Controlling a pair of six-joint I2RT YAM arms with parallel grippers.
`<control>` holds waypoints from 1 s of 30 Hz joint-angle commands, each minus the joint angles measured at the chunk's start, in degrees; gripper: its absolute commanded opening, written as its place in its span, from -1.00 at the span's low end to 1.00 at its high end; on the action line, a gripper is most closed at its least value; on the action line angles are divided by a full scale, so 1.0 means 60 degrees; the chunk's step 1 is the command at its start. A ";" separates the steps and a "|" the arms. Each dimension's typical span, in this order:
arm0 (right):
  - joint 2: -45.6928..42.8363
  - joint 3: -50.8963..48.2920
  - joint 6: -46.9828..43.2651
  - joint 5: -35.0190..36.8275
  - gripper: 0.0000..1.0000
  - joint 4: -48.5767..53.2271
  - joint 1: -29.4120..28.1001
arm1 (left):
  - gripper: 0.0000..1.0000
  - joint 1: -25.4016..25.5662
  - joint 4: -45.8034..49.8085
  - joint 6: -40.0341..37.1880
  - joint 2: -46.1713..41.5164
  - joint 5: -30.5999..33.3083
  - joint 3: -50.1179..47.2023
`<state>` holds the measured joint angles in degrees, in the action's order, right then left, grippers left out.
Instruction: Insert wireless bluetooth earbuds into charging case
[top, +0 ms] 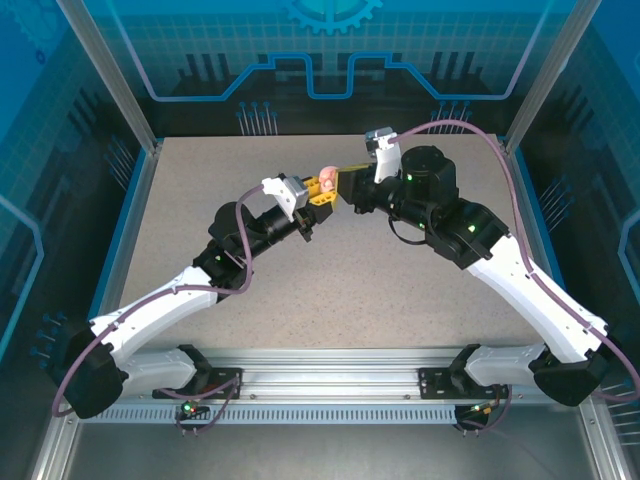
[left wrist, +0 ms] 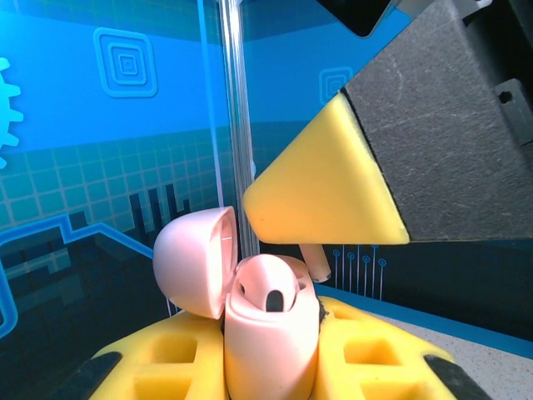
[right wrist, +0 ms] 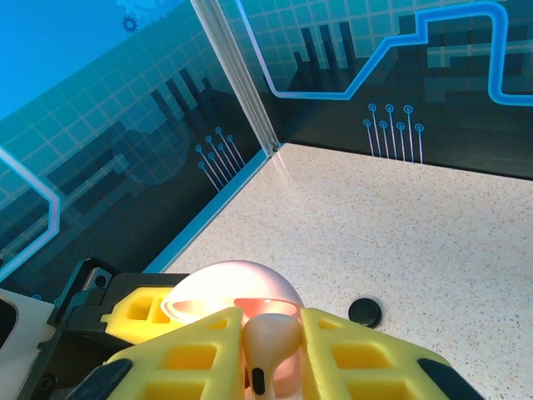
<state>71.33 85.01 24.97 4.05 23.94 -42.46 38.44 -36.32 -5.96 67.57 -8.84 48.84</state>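
Right wrist shows one pink earbud, one pink case.

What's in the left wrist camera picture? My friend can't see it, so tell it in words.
A pink charging case, its lid flipped open, stands gripped in the left hand. Just above it, the right hand holds a pale pink earbud, its stem poking out below. A blue patterned wall is behind.

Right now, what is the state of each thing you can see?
left gripper: shut on the pink case.
right gripper: shut on the pink earbud.
pink case: lid open, held off the table.
pink earbud: by the open case, not yet seated.
small black item: part of the left gripper.
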 commanded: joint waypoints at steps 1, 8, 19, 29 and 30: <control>0.0047 0.0019 -0.0124 0.0086 -0.59 -0.0256 -0.0142 | -1.00 0.0098 -0.0366 0.0114 -0.0049 -0.0205 0.0371; -0.0138 0.0231 -0.0079 -0.0002 -0.60 -0.0354 -0.0138 | -1.00 0.0100 -0.0378 0.0099 -0.0013 -0.0189 0.0371; -0.0406 0.0168 0.0031 -0.0058 -0.60 -0.0655 -0.0145 | -1.00 0.0109 -0.0367 0.0099 0.0019 -0.0193 0.0358; -0.0015 0.0095 0.0166 -0.0230 -0.60 -0.1001 -0.0141 | -1.00 0.0113 -0.0377 0.0166 0.0004 -0.0204 0.0400; 0.0024 0.0079 0.0184 -0.0232 -0.60 -0.1017 -0.0144 | -1.00 0.0130 -0.0378 0.0158 0.0003 -0.0210 0.0408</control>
<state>70.83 85.01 25.45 3.57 20.34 -42.46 38.65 -36.32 -5.93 67.57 -8.86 49.10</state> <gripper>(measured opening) 0.201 0.224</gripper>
